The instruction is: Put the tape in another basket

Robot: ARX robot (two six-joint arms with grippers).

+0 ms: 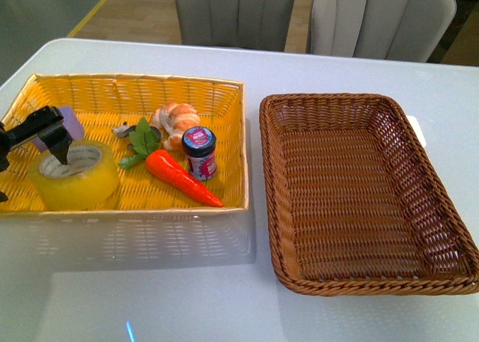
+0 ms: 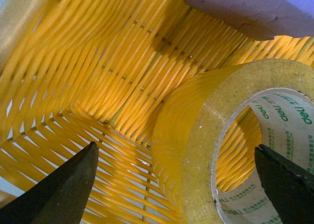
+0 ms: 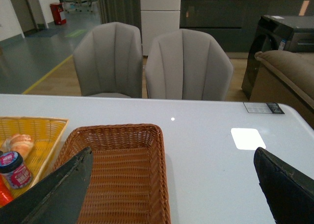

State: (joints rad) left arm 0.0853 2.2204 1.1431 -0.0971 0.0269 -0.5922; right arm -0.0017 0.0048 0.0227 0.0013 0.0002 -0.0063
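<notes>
Your left gripper [image 1: 34,144] is coming in from the left side of the front view, angling downward with its jaws spread wide. Its two dark fingers [image 2: 64,189] are standing well apart and are not pressing together on anything. Your right gripper [image 3: 171,185] is holding level, looking forward, with its jaws likewise spread wide and nothing between them.

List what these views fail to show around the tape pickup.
- Purple cube: front view, mostly behind the left gripper; left wrist view, cut by the frame edge.
- Tape: whether the inner finger touches its core, unclear in either view.
- Jar label: front view, too small to read.
- Grey item: front view, partly under the leaves.
</notes>
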